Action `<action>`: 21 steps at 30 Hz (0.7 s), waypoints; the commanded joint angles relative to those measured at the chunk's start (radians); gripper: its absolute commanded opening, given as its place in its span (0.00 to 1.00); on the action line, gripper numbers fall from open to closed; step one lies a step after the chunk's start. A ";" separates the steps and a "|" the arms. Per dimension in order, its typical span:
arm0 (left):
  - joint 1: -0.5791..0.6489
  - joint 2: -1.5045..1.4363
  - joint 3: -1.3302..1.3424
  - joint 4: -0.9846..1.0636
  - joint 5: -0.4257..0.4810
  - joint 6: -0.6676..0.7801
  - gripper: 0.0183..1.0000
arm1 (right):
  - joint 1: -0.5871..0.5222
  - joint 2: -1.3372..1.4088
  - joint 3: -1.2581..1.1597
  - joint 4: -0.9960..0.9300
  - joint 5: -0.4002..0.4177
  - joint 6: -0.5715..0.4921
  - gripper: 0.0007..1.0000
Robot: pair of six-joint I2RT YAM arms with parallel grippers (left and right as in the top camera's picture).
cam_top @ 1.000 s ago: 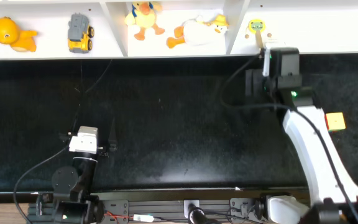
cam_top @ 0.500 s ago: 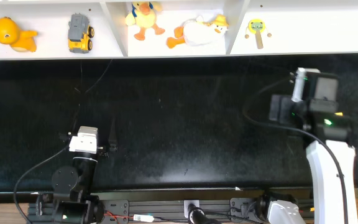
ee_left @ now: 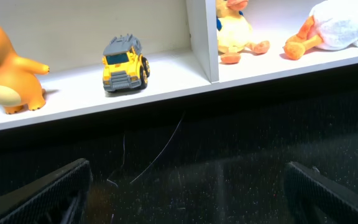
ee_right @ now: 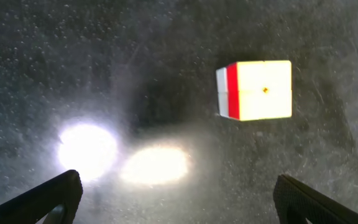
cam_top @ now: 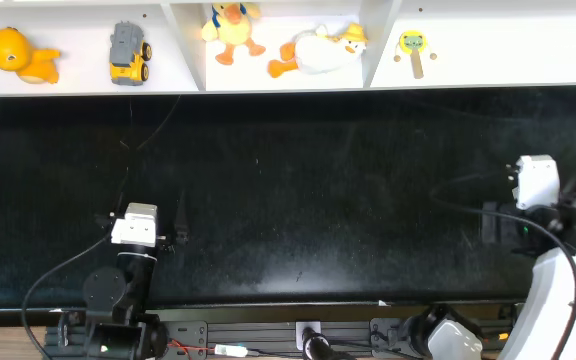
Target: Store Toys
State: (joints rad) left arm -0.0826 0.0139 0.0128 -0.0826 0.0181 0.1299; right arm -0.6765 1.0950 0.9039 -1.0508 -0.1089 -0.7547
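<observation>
A cube (ee_right: 255,90) with a yellow face and a red side lies on the black mat, right below my right gripper (ee_right: 179,202), which hangs open over it and off to one side. In the top view the right arm (cam_top: 558,270) stands at the right edge. My left gripper (ee_left: 185,199) is open and empty, low near its base (cam_top: 140,215), facing the shelf. The white shelf (cam_top: 288,80) holds an orange duck (cam_top: 18,52), a yellow truck (cam_top: 128,52), a yellow duck plush (cam_top: 230,28), a white duck plush (cam_top: 316,50) and a small stick toy (cam_top: 414,50).
The black mat (cam_top: 298,190) runs from the shelf's front edge to the table's near edge. White dividers (cam_top: 188,40) split the shelf into compartments. Bright lamp glare (ee_right: 89,149) sits on the mat beside the cube. Cables trail from both arms.
The right arm has drawn back from the shelf's right compartment to the near right and now hangs over the cube, hiding it in the top view. The left arm has not moved.
</observation>
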 commanded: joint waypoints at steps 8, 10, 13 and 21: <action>0.006 -0.011 -0.005 0.000 0.005 -0.019 1.00 | -0.233 0.073 -0.034 0.120 -0.130 -0.238 1.00; 0.006 -0.011 -0.005 0.000 0.005 -0.019 1.00 | -0.257 0.103 -0.034 0.130 -0.130 -0.276 1.00; 0.006 -0.011 -0.005 0.000 0.005 -0.019 1.00 | -0.290 0.140 -0.034 0.172 -0.127 -0.290 1.00; 0.006 -0.011 -0.005 0.000 0.005 -0.019 1.00 | -0.338 0.271 -0.034 0.298 -0.172 -0.272 1.00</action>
State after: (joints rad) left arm -0.0826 0.0139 0.0128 -0.0826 0.0181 0.1299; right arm -1.0069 1.3281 0.8742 -0.7685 -0.2329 -1.0237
